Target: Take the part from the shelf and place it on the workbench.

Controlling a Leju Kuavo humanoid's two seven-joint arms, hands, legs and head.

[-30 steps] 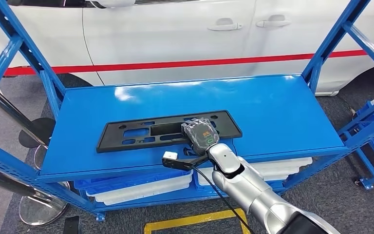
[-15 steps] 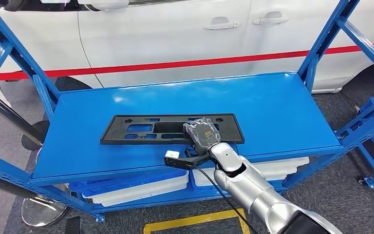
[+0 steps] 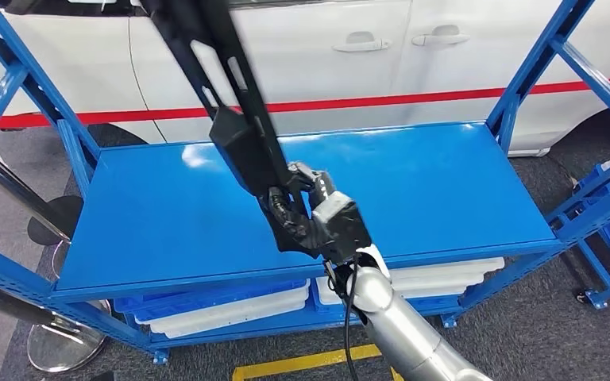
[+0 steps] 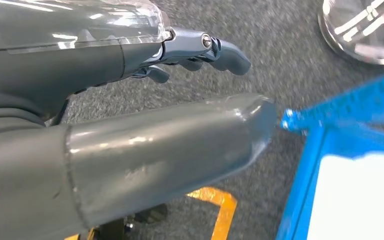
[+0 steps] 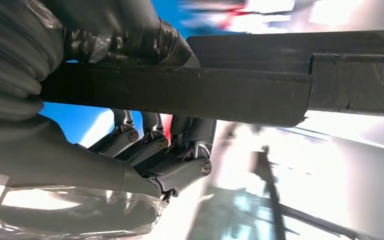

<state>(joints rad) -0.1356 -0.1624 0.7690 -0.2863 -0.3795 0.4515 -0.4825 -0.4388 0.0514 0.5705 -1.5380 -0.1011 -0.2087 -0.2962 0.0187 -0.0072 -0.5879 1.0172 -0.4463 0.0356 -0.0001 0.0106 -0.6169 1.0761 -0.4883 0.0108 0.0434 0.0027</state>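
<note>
The part is a long black plastic frame (image 3: pixel 230 119) with cut-outs. It is lifted off the blue shelf board (image 3: pixel 429 190) and stands tilted, its far end reaching the picture's upper left. My right hand (image 3: pixel 318 218) grips its lower end above the shelf's front half. In the right wrist view the thumb and fingers (image 5: pixel 145 145) clamp the dark bar of the part (image 5: pixel 260 87). My left hand (image 4: pixel 130 115) hangs over the grey floor beside the shelf frame, fingers apart, holding nothing.
Blue uprights (image 3: pixel 540 63) stand at both ends of the shelf. White trays (image 3: pixel 230 305) sit on the lower level. A white car (image 3: pixel 341 55) with a red stripe is behind. A yellow floor line (image 3: pixel 302 363) and a chrome stand base (image 3: pixel 59 345) lie in front.
My right hand has closed on the part and lifted it off the shelf board, swinging it from flat to steeply tilted. The hand has turned over and come nearer.
</note>
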